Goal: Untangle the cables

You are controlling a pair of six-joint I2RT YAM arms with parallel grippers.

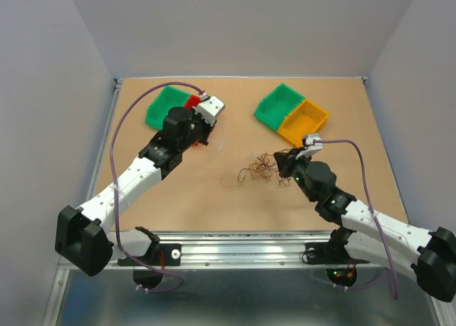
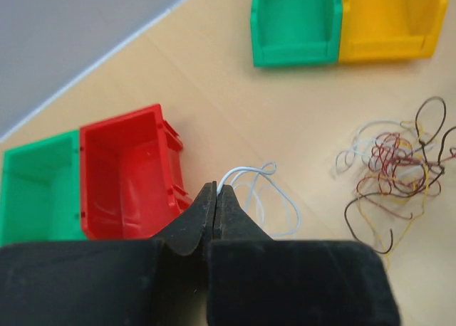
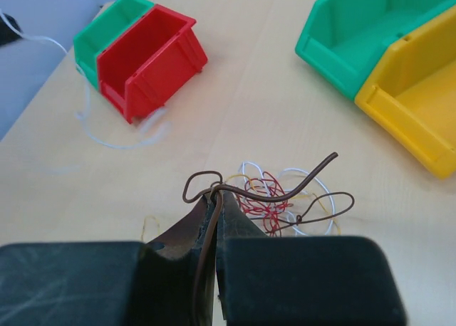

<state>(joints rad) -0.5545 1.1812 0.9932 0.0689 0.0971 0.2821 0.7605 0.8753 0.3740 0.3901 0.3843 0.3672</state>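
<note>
**Hazard: knot tightening.** The right fingers (image 3: 239, 230) are pressed together on a brown cable (image 3: 285, 193), which runs from their tips into the clump (image 3: 267, 198). The brown cable passes among the red and white loops. A straight pull is therefore likely to drag the whole clump across the table (image 3: 235, 105), or cinch the loops, rather than free the strand.

**Hazard: slip.** The cables are hair-thin and look springy. The right fingers hold the brown cable at a small hooked bend, at the very tips. A sideways load may draw it out of the grip.

**Hazard: snag.** The left fingers (image 2: 203, 212) are closed, and a white cable (image 2: 246, 170) starts at their tips, apparently pinched there. It lies just beside the red bin (image 2: 128, 173). A sweep toward that bin could catch a loop on its rim.

**Condition of the cables.** The clump lies on the table near its centre, on the arms' side of the green bin (image 2: 296, 20) and the yellow bin (image 2: 388, 20). It is just beside the right fingers and well apart from the left ones. It is a loose, low tangle of brown, red, yellowish and white curls, with several free ends sticking out. The white cable lies in open loops, separate from the clump.
</note>
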